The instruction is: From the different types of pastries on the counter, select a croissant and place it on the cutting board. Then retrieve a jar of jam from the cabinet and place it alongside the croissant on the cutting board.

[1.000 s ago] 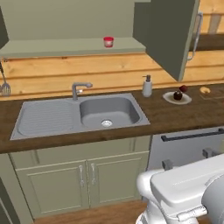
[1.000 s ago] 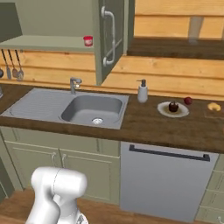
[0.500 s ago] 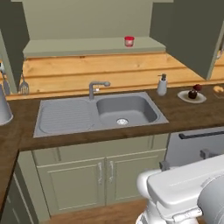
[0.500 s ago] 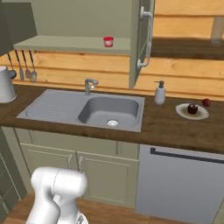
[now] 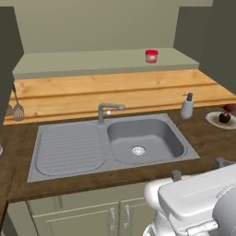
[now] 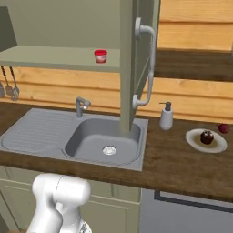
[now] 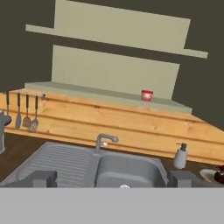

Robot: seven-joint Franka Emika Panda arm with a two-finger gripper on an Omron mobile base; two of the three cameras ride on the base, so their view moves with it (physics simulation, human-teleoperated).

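Jar of jam [image 5: 151, 56], pale-bodied with a red lid, upright on the lower cabinet shelf [image 5: 92, 62], toward its right end; seen again in the right base view [image 6: 100, 56] and in the hand view [image 7: 147, 95], far ahead of the hand [image 7: 112, 178] and slightly right of its centre line. Nothing touching it, nothing beside it on the shelf.

Hand held low and well back from the desk [image 5: 203, 133], fingertips [image 7: 43, 178] spread wide apart at the bottom of the hand view, released, nothing between them. Sink [image 5: 145, 138] straight ahead beyond the fingertips, drainboard [image 5: 69, 150] forward-left, faucet [image 5: 107, 110] rising behind the basin's back edge. Soap dispenser [image 5: 186, 106] forward-right, standing on the desk just past the sink's right rim. Farther right, a white plate [image 6: 205, 140] carrying a dark round pastry [image 6: 207, 136], with a small red item [image 6: 223, 128] just beyond the plate's far edge; cannot tell what kind. Croissant and cutting board not made out here.

Open cabinet door [image 6: 134, 68] edge-on in the right base view, long handle [image 6: 148, 68] facing the camera, hanging between jar and dispenser. Utensils [image 7: 24, 111] on a rail far to the forward-left, against the wooden backsplash [image 5: 115, 92]. Cupboard doors [image 5: 115, 216] below the desk.
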